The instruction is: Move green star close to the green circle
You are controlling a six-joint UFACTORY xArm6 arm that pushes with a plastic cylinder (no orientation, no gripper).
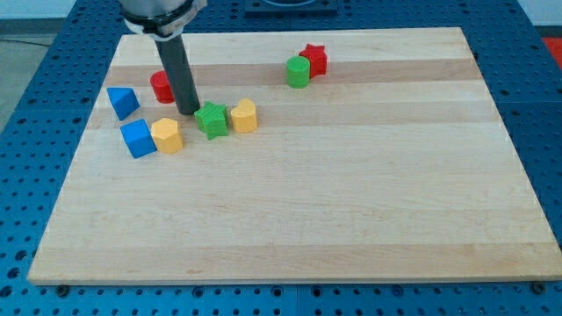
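The green star [212, 119] lies on the wooden board at the view's upper left, touching a yellow block [244, 115] on its right. The green circle [298, 72] stands further to the upper right, against a red star [314, 59]. My tip [188, 112] is down on the board just left of the green star, at or almost at its left edge. The rod rises from there to the view's top.
A red block [162, 86] sits partly behind the rod. A blue triangular block [123, 102], a blue cube [138, 139] and a yellow block [167, 135] lie to the left of the star. The board's left edge [79, 149] is near.
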